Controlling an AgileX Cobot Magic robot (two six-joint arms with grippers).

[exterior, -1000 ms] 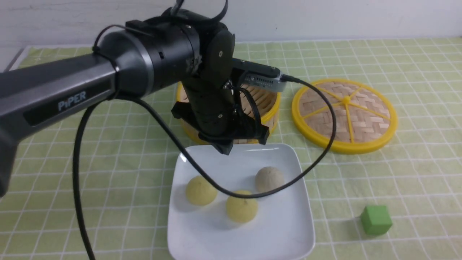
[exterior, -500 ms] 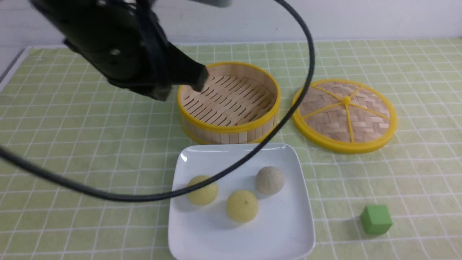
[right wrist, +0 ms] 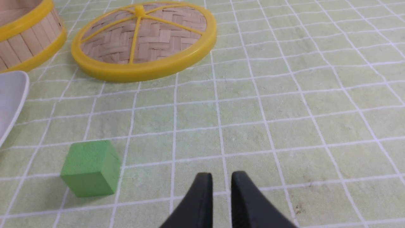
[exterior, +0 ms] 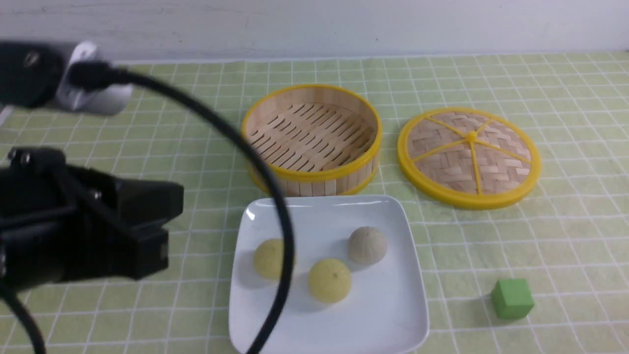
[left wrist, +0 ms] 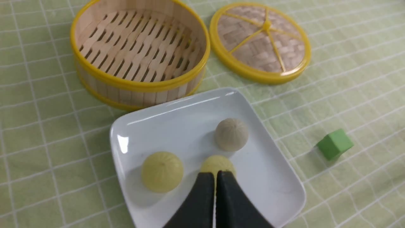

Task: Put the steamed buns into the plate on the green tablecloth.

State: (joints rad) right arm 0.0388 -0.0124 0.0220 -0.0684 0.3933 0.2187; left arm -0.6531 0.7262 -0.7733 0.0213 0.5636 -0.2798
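Steamed buns (exterior: 330, 280): all three sit inside the plate (exterior: 393, 216), two pale yellow, one greyish-beige, apart from each other, none on the rim. Plate rests on the green tablecloth (exterior: 540, 246), just in front of the empty steamer basket (exterior: 311, 140); woven lid (exterior: 469, 157) lies beside the basket, green cube (exterior: 512, 298) well apart to the right.

Left gripper (left wrist: 215, 177): jaws together, nothing between them, raised high over bare cloth left of the plate. Right gripper (right wrist: 220, 182): narrow gap, holds nothing, low over bare cloth near the cube.

Judgement: placement looks complete; step in hand is arm retreat. To do it well: lift clear before moving sideways, keep the trailing cable (exterior: 275, 206) off the buns, avoid nudging plate or basket.
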